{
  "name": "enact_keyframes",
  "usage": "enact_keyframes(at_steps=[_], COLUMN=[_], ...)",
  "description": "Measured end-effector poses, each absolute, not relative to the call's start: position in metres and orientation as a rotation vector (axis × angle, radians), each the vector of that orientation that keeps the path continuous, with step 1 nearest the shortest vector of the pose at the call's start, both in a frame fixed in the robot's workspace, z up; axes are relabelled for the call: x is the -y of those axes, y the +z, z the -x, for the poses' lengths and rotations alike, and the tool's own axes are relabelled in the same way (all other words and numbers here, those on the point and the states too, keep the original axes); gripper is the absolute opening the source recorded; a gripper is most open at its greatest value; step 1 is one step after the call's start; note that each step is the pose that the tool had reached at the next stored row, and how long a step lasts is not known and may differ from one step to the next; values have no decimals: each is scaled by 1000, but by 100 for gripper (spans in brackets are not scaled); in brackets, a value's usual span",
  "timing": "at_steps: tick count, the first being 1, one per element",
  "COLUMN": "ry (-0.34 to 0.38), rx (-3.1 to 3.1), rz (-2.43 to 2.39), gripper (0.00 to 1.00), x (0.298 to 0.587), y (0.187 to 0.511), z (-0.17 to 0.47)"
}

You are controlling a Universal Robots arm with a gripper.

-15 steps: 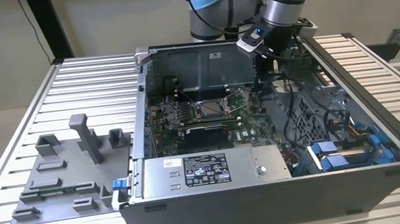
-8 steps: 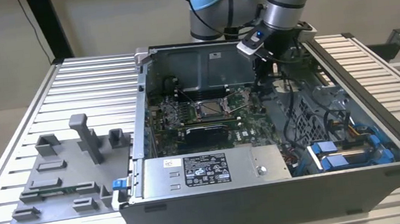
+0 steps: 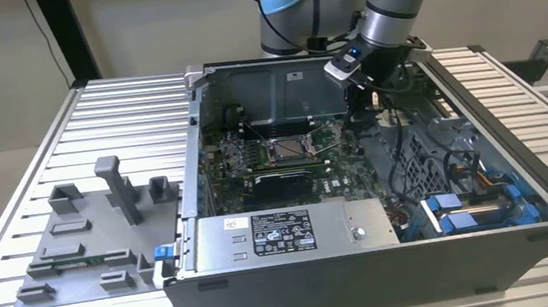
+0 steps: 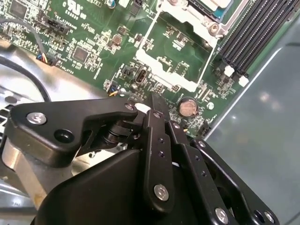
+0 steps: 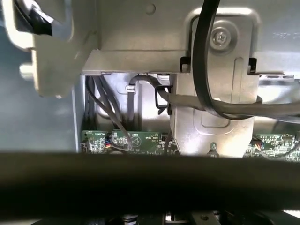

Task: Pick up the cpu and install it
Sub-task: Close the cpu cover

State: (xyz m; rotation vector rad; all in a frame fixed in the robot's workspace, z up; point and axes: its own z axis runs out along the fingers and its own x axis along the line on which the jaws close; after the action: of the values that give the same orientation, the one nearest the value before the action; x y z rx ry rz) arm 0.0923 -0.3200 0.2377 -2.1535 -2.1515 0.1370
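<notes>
Grey fixture [image 3: 81,240] rests on table [image 3: 119,108], left of frame in the exterior view. Open case [image 3: 367,280] occupies centre, with socket [image 3: 287,150] inside. Claw [image 3: 366,111] hangs inside case, near socket's right. Claw state: closed. Cpu location: cannot tell.

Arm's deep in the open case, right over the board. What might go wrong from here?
1. The hand hangs low over the green board, close to the coin cell and small connectors. A slight drift could scrape or knock parts.
2. Black cables loop around a metal bracket close ahead in the first wrist view. A sideways or lifting move could well snag them.
</notes>
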Motion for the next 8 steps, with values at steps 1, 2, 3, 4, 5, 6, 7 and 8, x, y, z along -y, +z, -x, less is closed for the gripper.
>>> enact_keyframes(at_steps=[1,2,3,4,5,6,7,8], ry=[142,145,149,153,156,159,161,162], rx=[2149,2147,2145,2143,2142,2140,2139,2138], rz=[2151,2149,2147,2145,2144,2142,2141,2140], gripper=[0,0,0,0,0,0,0,0], x=[320,321,321,321,322,322,323,323], y=[237,236,235,235,234,233,232,230], z=[-92,-92,-92,-92,-92,-92,-92,-92])
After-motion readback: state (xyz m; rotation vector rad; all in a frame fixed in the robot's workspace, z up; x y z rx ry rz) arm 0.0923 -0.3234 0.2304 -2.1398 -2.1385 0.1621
